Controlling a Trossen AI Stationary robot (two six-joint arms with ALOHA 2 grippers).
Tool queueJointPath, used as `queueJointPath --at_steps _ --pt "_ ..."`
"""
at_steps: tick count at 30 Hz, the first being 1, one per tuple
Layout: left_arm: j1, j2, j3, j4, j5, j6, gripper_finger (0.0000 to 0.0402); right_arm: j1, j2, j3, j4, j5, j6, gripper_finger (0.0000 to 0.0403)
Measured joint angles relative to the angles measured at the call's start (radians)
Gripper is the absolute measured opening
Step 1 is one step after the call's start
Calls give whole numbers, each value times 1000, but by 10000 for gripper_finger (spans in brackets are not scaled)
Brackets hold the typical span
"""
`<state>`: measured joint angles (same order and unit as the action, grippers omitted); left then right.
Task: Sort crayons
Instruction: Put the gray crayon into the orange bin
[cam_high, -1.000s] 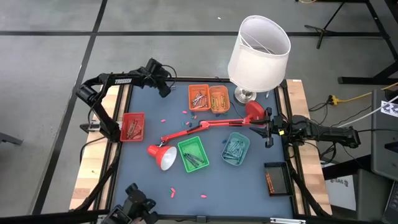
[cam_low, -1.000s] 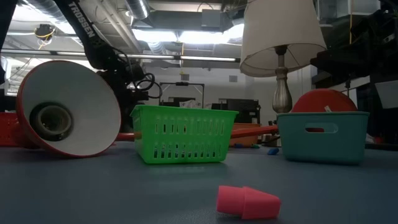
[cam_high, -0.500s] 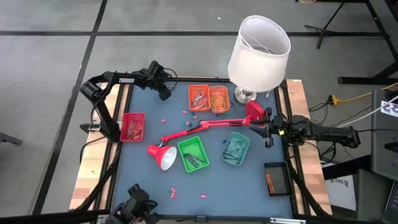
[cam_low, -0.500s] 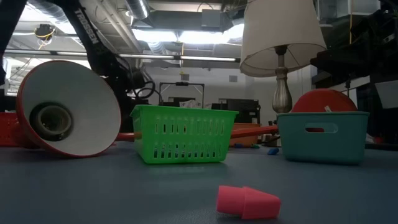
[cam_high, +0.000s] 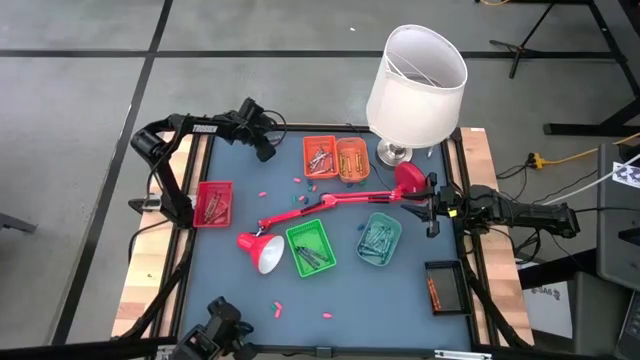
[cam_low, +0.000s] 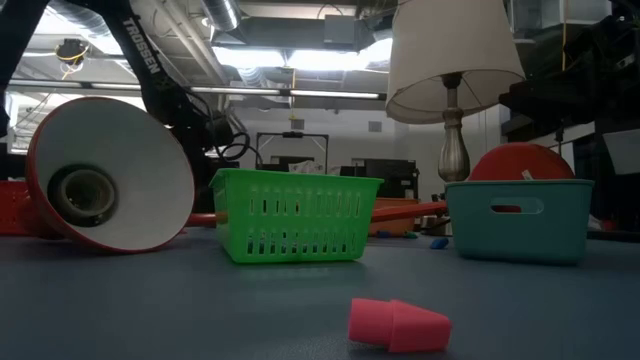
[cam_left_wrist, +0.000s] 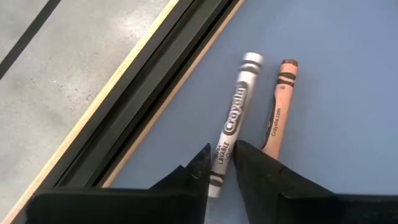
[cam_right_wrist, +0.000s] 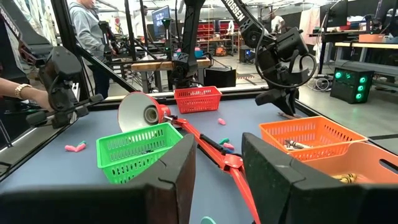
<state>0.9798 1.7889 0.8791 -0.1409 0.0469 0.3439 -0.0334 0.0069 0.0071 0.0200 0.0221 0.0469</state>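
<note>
Paper-wrapped grey crayon (cam_left_wrist: 232, 134) and tan crayon (cam_left_wrist: 278, 106) are lying on the matt blue table mat (cam_left_wrist: 336, 81); perforated plastic green basket (cam_low: 294, 214) is showing; wooden table edging (cam_high: 148, 270) is looking smooth.

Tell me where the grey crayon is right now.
In the left wrist view the grey crayon lies on the blue table near its far-left edge, between the left gripper fingers, beside an orange crayon.

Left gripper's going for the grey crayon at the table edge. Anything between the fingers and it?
Nothing visible: the left gripper straddles the grey crayon. An orange crayon lies close beside it, by one finger.
</note>
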Motion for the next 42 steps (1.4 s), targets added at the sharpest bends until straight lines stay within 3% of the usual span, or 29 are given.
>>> queueJointPath --at_steps 9,23,27,35,39,42 --pt "0 2 0 -3 3 -2 22 0 0 0 0 0 0 129" --pt "-21 -59 -3 10 -34 -11 2 0 0 0 0 0 0 129" --pt "-54 -120 20 21 -11 -104 1 0 0 0 0 0 0 129" --pt "-156 -144 56 63 221 -418 2 0 0 0 0 0 0 129" --pt "-251 -144 56 121 215 -497 14 0 0 0 0 0 0 129" --pt "-328 -144 56 173 127 -499 23 0 0 0 0 0 0 129"
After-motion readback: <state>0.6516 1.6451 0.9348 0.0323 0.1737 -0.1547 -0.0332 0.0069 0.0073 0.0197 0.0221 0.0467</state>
